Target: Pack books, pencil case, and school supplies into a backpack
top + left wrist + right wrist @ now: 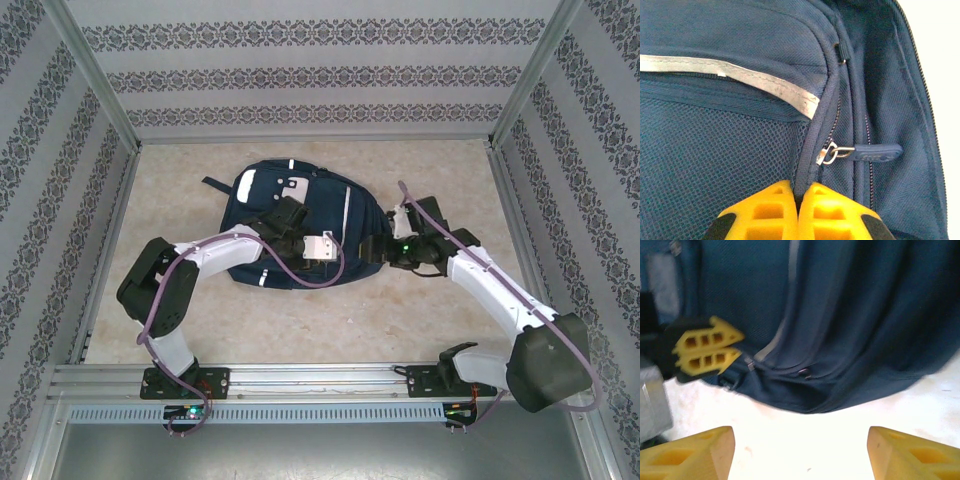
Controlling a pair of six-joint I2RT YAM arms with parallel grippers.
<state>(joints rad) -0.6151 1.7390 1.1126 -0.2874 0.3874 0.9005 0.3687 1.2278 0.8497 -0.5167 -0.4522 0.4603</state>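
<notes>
Beige table, patterned walls. Backpack lies mid-table. My left gripper is clamped on its seam fold, with the zipper pull at the fingers' 2 o'clock. Right gripper is spread and empty at the backpack's 4 o'clock. Risk: the thin fold slips out when I tug, or the whole backpack slides.

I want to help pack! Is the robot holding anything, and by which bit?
The left gripper pinches the backpack by its seam beside the zipper pull. The right gripper is open, holding nothing.
</notes>
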